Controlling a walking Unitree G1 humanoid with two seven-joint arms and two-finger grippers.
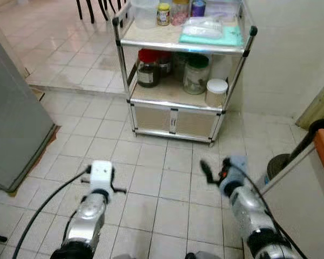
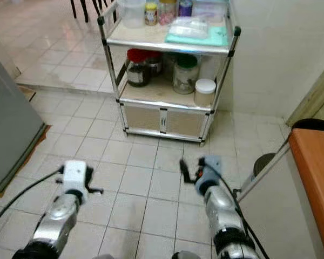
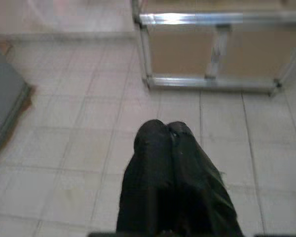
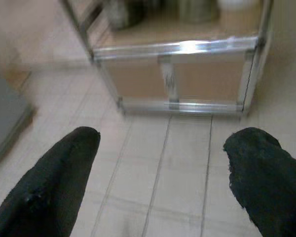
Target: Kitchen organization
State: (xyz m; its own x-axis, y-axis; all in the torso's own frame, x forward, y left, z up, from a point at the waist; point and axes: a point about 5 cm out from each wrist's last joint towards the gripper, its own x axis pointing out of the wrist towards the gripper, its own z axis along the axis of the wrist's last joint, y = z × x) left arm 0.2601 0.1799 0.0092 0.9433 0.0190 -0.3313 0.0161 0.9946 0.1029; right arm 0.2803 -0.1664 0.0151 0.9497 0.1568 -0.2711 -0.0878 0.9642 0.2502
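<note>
Rack (image 1: 235,63) with jars (image 1: 196,74) upper centre of frame. Left gripper (image 3: 168,136) lower left over tiles, fingers pressed together. Right gripper (image 4: 163,143) lower right, fingers wide, empty.

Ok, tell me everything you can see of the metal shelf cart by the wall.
The cart has shiny metal posts with black caps, two pale open shelves and a closed beige cabinet with two doors at the bottom. It stands upright on the tiled floor, close to the white wall. The top shelf holds jars, a clear tub, a plastic bag and a teal cloth. The middle shelf holds a dark jar with a red lid, a green-lidded glass jar and a white-lidded container. Neither gripper touches it.
</note>
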